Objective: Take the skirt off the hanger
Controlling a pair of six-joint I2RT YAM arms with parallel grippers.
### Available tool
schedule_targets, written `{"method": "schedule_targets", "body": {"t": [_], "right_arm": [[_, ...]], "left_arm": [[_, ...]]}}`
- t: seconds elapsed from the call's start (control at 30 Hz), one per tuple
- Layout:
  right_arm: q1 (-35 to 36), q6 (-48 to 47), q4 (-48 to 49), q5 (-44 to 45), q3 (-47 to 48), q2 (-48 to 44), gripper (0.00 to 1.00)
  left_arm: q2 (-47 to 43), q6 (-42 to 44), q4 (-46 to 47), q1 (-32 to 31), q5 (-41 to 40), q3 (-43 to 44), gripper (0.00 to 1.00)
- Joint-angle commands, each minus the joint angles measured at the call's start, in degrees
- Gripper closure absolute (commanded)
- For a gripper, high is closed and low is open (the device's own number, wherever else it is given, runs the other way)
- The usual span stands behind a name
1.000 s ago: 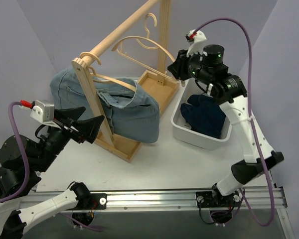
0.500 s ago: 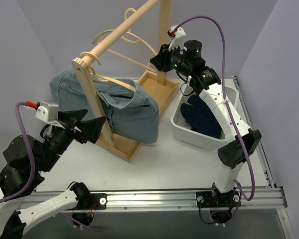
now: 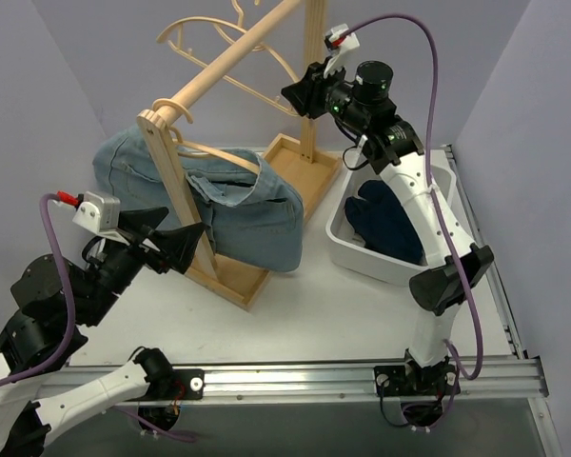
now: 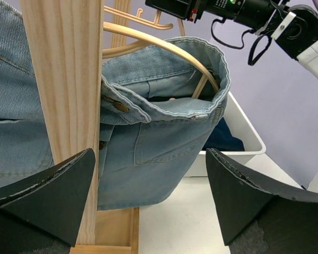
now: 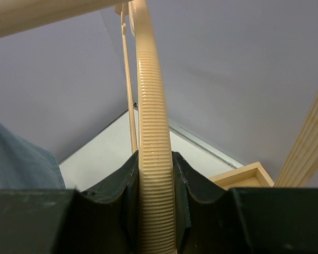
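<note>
The denim skirt (image 3: 205, 195) hangs on a wooden hanger (image 4: 164, 50) from the rail of the wooden rack (image 3: 171, 157) at the tabletop's (image 3: 362, 314) left rear, draped around the rack's near upright. The right gripper (image 3: 300, 95) pinches the ribbed bar of an empty hanger (image 5: 151, 132) raised by the rail. The left gripper (image 4: 148, 196), spread wide, hovers before the skirt, apparently touching nothing; a white bin (image 3: 357, 257) with dark cloth (image 3: 390, 219) sits right.
</note>
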Motion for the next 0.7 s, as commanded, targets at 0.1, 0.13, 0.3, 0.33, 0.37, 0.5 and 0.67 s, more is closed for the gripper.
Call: {"method": "schedule_targets", "body": {"t": [0.1, 0.13, 0.3, 0.33, 0.37, 0.5, 0.67], "right_arm": [[-1.30, -0.12, 4.31, -0.67, -2.22, -5.86, 1.00], [-1.47, -0.21, 4.31, -0.49, -2.75, -6.73, 1.00], [-2.27, 0.06, 6.59, -0.31, -9.42, -11.39, 1.00], [-2.62, 0.06, 6.68, -0.40, -10.22, -11.92, 1.00], [-2.88, 0.06, 6.77, -0.40, -10.92, -12.53, 1.00], [-3.58, 0.06, 7.21, -0.58, -14.88, -15.43, 1.00], [-4.38, -0.03, 6.94, -0.67, -19.27, -17.20, 1.00]], "left_arm": [[1.46, 2.53, 0.65, -0.08, 0.58, 3.32, 0.06], [1.64, 2.53, 0.56, -0.08, 0.76, 3.59, 0.06], [1.64, 2.79, 0.38, -0.08, 0.94, 3.85, 0.06], [1.64, 2.79, 0.29, -0.08, 0.76, 4.03, 0.06], [1.81, 2.79, 0.38, -0.08, 0.76, 4.11, 0.06], [2.52, 3.06, 0.29, -0.08, 0.76, 4.73, 0.06], [3.83, 2.53, 0.29, -0.08, 1.46, 5.52, 0.06]]}}
